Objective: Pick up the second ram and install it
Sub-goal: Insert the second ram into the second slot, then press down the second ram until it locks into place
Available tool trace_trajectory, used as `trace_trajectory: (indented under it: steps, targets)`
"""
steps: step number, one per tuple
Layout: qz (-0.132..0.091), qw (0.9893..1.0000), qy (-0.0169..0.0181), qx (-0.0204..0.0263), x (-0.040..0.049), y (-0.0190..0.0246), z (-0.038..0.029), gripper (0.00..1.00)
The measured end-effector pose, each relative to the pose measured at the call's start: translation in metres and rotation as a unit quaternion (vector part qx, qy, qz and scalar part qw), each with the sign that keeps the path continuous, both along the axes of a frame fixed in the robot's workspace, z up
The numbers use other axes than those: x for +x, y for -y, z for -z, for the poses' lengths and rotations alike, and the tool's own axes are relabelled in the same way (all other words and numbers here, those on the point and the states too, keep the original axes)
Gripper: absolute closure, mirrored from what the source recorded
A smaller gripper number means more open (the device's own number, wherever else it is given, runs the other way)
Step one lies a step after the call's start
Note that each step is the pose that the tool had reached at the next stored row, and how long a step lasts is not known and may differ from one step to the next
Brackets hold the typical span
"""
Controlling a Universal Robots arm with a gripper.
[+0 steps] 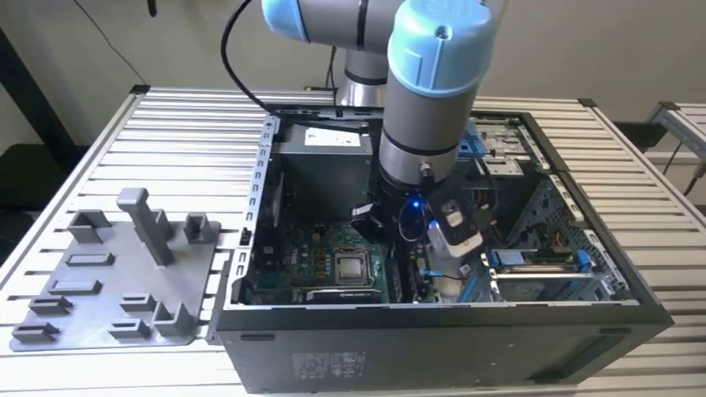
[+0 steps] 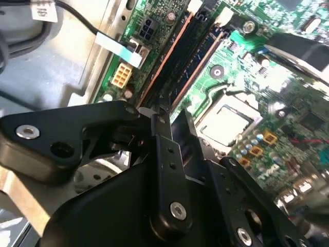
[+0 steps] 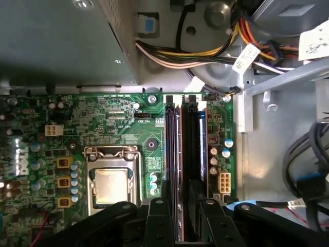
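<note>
Exterior view: high, looking down into open PC case (image 1: 441, 331); both wrist views close above motherboard (image 3: 128, 128), sharing CPU socket (image 2: 226, 121)

One open computer case (image 1: 441, 331) on the table (image 1: 132, 157); one grey fixture tray (image 1: 111, 273) beside it; inside the case, one motherboard (image 3: 123, 123), one processor socket (image 3: 112, 180).

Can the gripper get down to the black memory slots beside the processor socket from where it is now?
Probably yes: the gripper sits right over the black memory slots, with no cable crossing them in both wrist views.
</note>
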State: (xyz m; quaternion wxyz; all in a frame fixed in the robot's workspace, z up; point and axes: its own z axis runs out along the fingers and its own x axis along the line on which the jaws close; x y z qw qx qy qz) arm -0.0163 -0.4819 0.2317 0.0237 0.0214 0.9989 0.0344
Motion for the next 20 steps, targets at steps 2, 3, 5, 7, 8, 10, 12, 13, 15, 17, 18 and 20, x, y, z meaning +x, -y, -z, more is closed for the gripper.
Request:
trace_trajectory:
  steps: [2, 3, 5, 7, 8, 10, 12, 13, 15, 17, 18, 20]
  targets:
    - [0.000, 1.0000, -0.0011, -0.0001, 0.0000, 0.0000, -0.0070, 0.72]
    - [0.000, 1.0000, -0.0012, 0.0000, 0.0000, 0.0000, -0.0072, 0.72]
    - [0.000, 1.0000, -0.0012, 0.0000, 0.0000, 0.0000, -0.0072, 0.72]
    - [0.000, 1.0000, -0.0012, 0.0000, 0.0000, 0.0000, -0.0072, 0.74]
    - [0.000, 1.0000, -0.0012, 0.0000, 0.0000, 0.0000, -0.0074, 0.80]
    - [0.000, 1.0000, -0.0012, 0.0000, 0.0000, 0.0000, -0.0074, 0.87]
    - [0.000, 1.0000, -0.0012, 0.0000, 0.0000, 0.0000, -0.0074, 0.89]
    - [0.000, 1.0000, -0.0012, -0.0001, 0.0000, 0.0000, -0.0075, 0.89]
    - [0.000, 1.0000, -0.0012, 0.0000, 0.0000, 0.0000, -0.0076, 0.89]
    - [0.000, 1.0000, -0.0012, 0.0000, 0.0000, 0.0000, -0.0076, 0.89]
    - [0.000, 1.0000, -0.0012, -0.0001, 0.0000, 0.0000, -0.0077, 0.89]
    - [0.000, 1.0000, -0.0012, -0.0001, 0.0000, 0.0000, -0.0077, 0.89]
